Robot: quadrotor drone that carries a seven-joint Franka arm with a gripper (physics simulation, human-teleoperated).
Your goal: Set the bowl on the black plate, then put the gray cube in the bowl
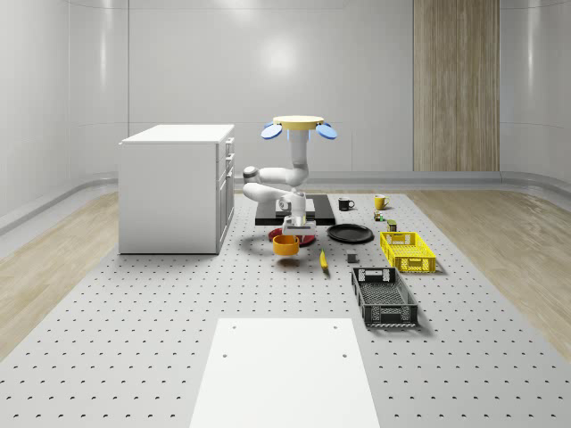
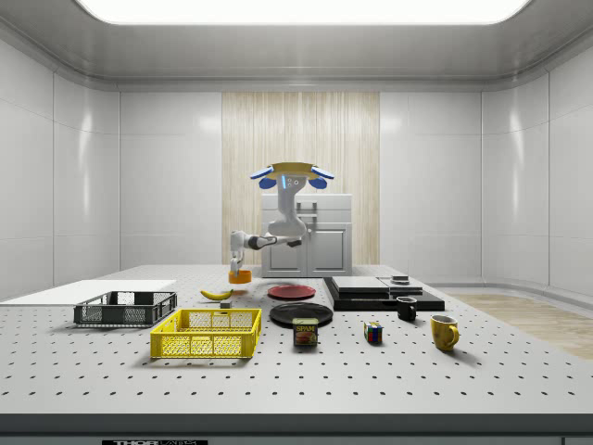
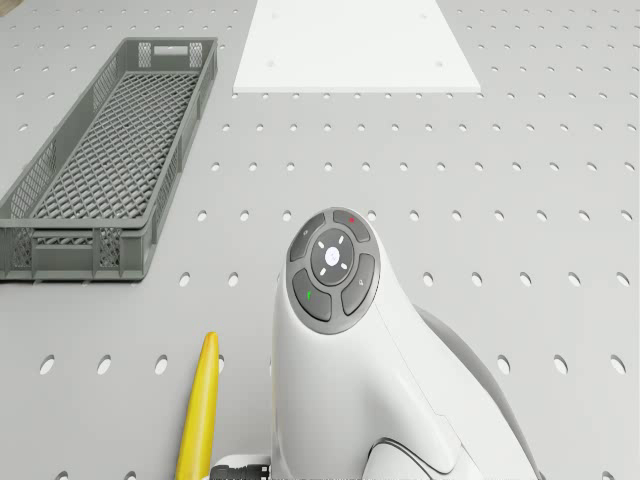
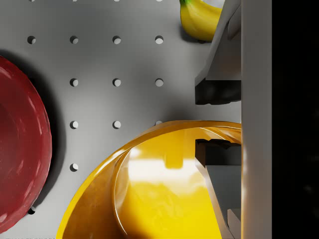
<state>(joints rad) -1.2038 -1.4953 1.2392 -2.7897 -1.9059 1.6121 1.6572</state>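
Now the bowl's [image 4: 149, 194] rim sits clamped between the jaws.

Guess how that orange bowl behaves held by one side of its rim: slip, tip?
The bowl looks glossy and smooth, so the rim could slip between the fingers. The tool straddles the rim at one side, one finger inside and one outside, so the bowl may tilt. Its walls look stiff, so it likely won't flex. The drone hovers above it.
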